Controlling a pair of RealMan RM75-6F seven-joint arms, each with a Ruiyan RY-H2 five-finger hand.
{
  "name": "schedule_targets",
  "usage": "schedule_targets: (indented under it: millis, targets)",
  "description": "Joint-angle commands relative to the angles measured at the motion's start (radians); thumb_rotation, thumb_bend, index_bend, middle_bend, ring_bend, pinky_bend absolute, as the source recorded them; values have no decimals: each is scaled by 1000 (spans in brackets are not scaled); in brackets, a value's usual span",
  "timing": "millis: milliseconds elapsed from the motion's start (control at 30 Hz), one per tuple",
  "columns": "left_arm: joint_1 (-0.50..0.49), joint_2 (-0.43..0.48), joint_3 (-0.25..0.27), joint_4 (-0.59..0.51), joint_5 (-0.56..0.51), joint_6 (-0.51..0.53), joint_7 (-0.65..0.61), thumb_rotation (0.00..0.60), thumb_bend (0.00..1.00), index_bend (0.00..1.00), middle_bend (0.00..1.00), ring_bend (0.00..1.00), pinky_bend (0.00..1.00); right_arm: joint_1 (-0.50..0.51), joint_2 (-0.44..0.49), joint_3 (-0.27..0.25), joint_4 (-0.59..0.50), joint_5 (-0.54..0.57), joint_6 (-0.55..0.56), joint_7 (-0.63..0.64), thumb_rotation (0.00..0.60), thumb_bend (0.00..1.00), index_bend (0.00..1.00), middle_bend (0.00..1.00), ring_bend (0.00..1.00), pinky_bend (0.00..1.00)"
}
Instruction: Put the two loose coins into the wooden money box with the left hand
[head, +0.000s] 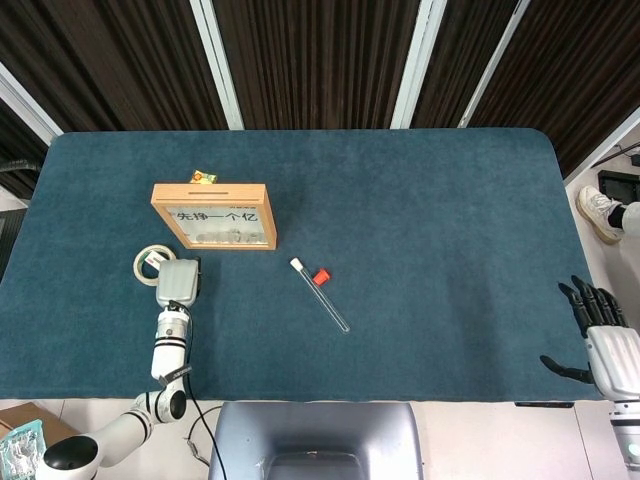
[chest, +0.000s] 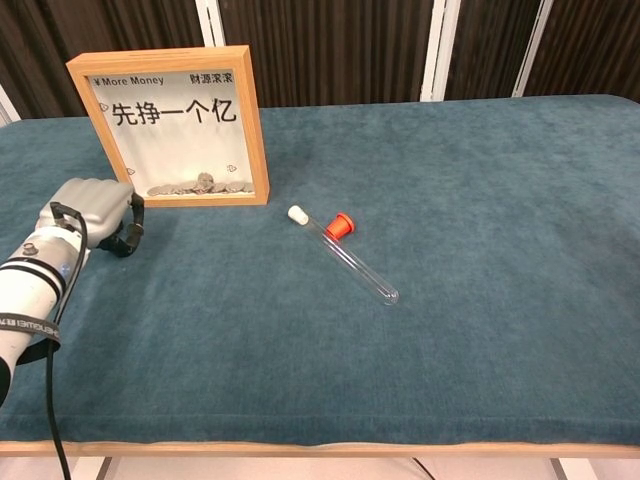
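The wooden money box (head: 214, 215) is standing at the table's (head: 430, 200) left rear, coins (chest: 200, 185) lying inside; the test tube (head: 320, 295) is lying right of it, nearer the front.

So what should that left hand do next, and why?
Probably raise the left hand toward the slot atop the wooden money box. It sits low before the box, curled downward. Whether it holds a coin is hidden, and no loose coin shows elsewhere.

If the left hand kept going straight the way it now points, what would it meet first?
Probably the wooden money box. The left hand points up the table, just past the tape ring; the box's front lies ahead, though depth is unclear.
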Motion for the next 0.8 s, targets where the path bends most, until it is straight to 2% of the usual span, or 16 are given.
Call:
schedule_targets:
  millis: [33,667,800]
  targets:
    - [-6,-6,-1,14,9,2,-20,600,422,587,1000,1000,1000,-1,1,1,0,1,1,1,600,114,0,0,0,0]
    - [1,8,1,-11,25,27,-16,600,422,577,1000,1000,1000,1,2,-2,-6,0,-7,-11,600,114,0,0,0,0]
    - [3,15,1,-23,26,29,-18,600,421,652,1000,1000,1000,2,2,-2,-7,0,-8,-12,600,114,0,0,0,0]
